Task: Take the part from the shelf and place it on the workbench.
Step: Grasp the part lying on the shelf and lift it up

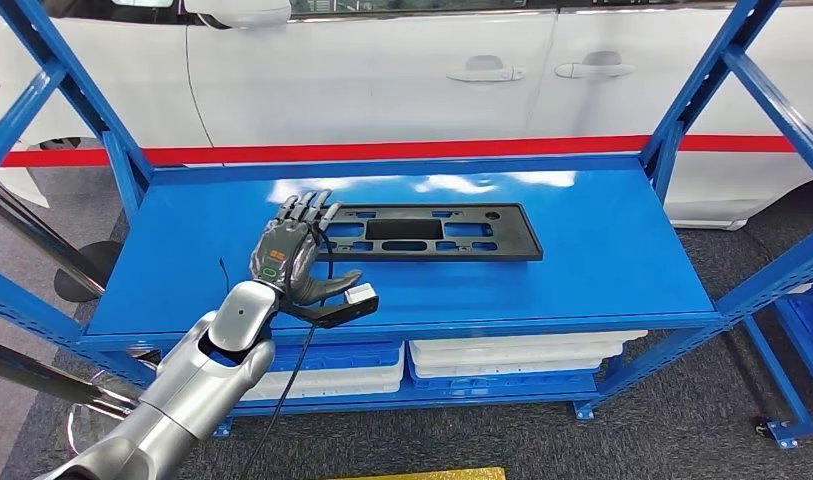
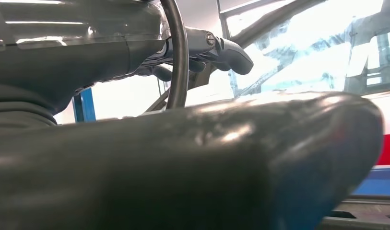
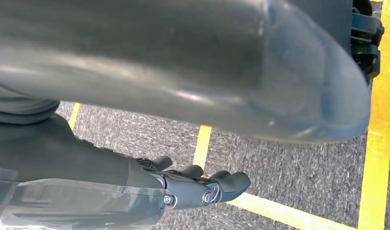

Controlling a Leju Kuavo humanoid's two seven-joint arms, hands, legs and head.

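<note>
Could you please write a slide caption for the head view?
Left hand reaches toward the black part lying flat on the blue shelf.

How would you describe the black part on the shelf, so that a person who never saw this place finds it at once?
Look at the blue metal shelf standing in front of the white car. On its top level, near the middle, lies the black part, flat, with the left robot hand at its left end. It is a long rectangular frame with cut-out openings, and the only dark piece on that blue surface.

Left hand [image 1: 294, 256] extended, fingers apart; right hand [image 3: 202, 188] hanging, empty.
</note>
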